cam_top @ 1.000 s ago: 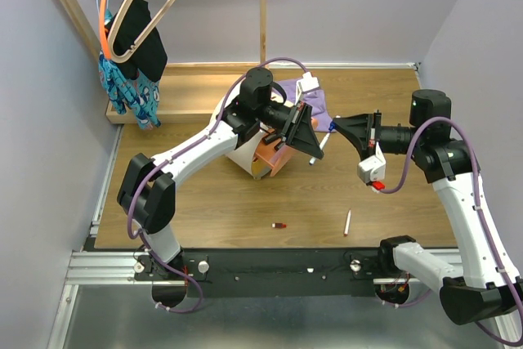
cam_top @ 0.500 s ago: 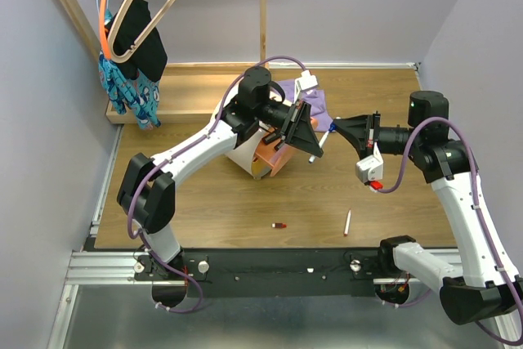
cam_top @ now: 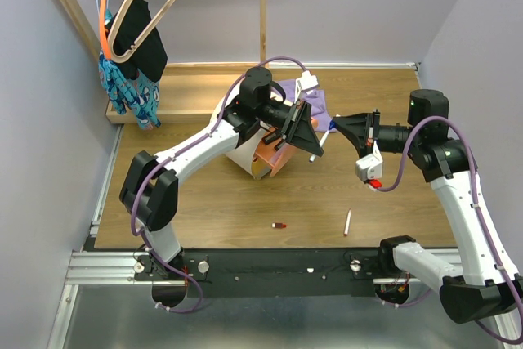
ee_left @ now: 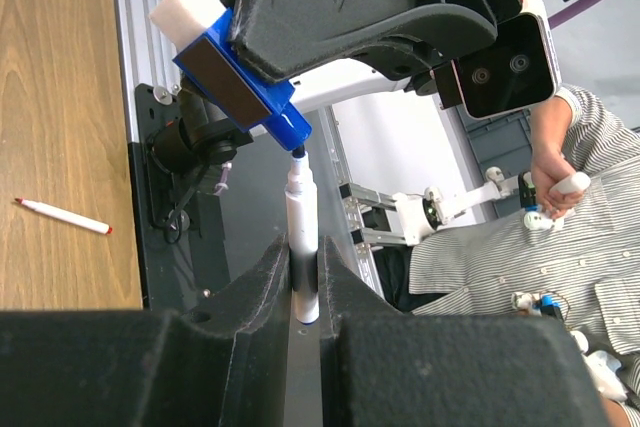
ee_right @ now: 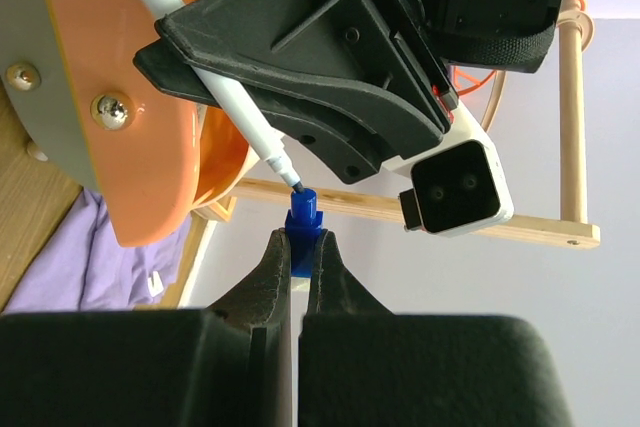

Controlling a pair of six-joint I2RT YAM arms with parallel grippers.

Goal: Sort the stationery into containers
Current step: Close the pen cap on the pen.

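Right wrist view: right gripper [ee_right: 297, 249] pinches the blue cap [ee_right: 302, 219]. Left gripper [ee_left: 303, 265] clamps the white marker [ee_right: 232, 82], whose tip sits right at the cap's mouth, slanting in, not quite lined up.

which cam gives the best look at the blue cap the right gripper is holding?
Right wrist: the blue cap sits centre, pinched in the right gripper, marker tip just above it. Left wrist: the cap shows large and clear. Top external: too small.
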